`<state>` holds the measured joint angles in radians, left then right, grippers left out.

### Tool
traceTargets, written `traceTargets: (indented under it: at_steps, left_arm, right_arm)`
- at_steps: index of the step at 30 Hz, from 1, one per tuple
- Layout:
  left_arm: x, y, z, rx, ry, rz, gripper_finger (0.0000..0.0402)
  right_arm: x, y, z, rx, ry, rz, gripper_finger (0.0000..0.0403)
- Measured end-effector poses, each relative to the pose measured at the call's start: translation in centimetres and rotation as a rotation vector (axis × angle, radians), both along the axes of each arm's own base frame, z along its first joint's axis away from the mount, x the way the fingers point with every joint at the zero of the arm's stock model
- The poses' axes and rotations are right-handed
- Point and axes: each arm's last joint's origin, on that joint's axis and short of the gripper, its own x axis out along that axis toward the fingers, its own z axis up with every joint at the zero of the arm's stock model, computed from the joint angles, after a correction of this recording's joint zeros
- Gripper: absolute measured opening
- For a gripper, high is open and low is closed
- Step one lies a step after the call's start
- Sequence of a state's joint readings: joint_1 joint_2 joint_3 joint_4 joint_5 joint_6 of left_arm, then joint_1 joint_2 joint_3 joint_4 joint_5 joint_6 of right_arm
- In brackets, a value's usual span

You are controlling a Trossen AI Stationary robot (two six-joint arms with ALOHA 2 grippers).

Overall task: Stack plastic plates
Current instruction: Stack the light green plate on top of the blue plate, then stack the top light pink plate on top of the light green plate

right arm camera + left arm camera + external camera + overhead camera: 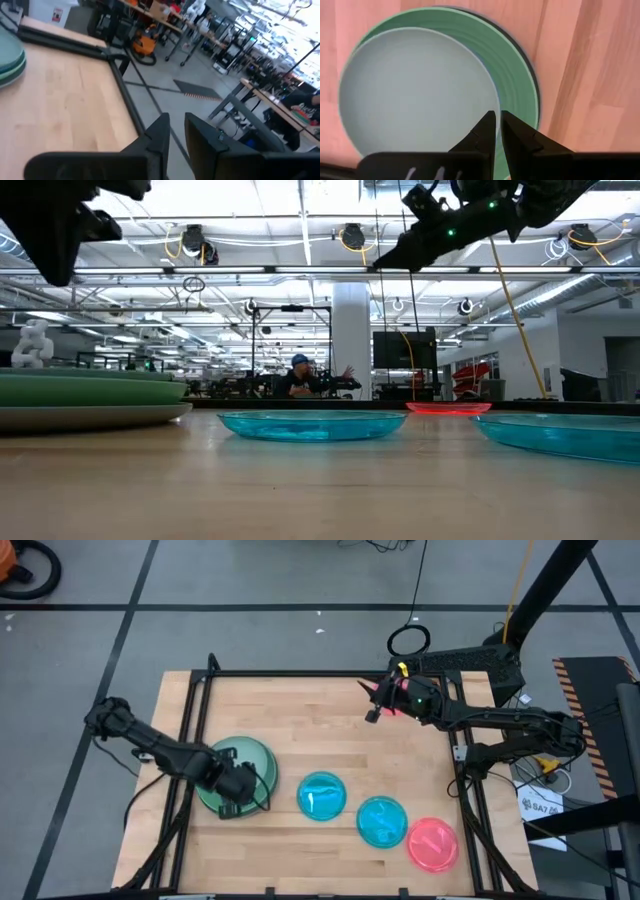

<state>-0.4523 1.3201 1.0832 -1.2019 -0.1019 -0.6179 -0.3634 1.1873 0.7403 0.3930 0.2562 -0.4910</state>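
A stack of plastic plates (258, 762) sits at the table's near left. Its top is a pale green plate (415, 90) lying on a larger green plate (517, 75), with a grey plate (100, 416) at the bottom. Two translucent cyan plates (321, 796) (381, 821) and a pink plate (432, 843) lie flat, one by one, along the near edge. My left gripper (497, 116) hangs above the stack, pointing down, shut with nothing in it. My right gripper (372, 712) hovers high over the far right of the table, pointing level, slightly open and holding nothing (176, 117).
A black frame rail (300, 673) runs along the table's far edge, and more rails run down both sides. Bare wood lies between the stack and my right arm. In the low view the cyan plates (312, 424) (570, 430) and the pink plate (448, 408) sit low on the board.
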Motion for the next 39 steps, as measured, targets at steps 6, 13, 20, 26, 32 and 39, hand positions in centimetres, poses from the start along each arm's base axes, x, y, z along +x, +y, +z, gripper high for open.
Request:
traceTargets:
  at_steps: [6, 13, 20, 26, 32, 39]
  left_arm:
    - [-0.4, -0.7, 0.0, 0.080, -0.053, 0.063, 0.0035]
    - [-0.1, -0.3, 0.3, 0.288, -0.174, 0.059, 0.0035]
    - [1.0, -0.6, -0.9, 0.337, -0.321, -0.077, 0.0035]
    - [0.8, 0.5, -3.8, 0.327, -0.352, -0.096, 0.0035]
    - [0.8, 2.9, -4.7, 0.328, -0.405, -0.076, 0.0035]
    - [2.1, 6.2, -3.0, 0.462, -0.507, -0.198, 0.0035]
  right_arm:
    - [0.0, 0.0, 0.3, -0.019, -0.021, 0.001, 0.0054]
    - [0.1, 0.0, 0.6, -0.006, -0.054, 0.029, 0.0054]
    - [0.7, 0.4, 2.1, 0.116, -0.110, 0.123, 0.0054]
    - [1.0, 0.7, 2.7, 0.207, -0.112, 0.124, 0.0054]
    - [1.1, 0.9, 3.1, 0.312, -0.157, 0.112, 0.0054]
    - [1.1, 1.2, 2.4, 0.467, -0.165, 0.080, 0.0054]
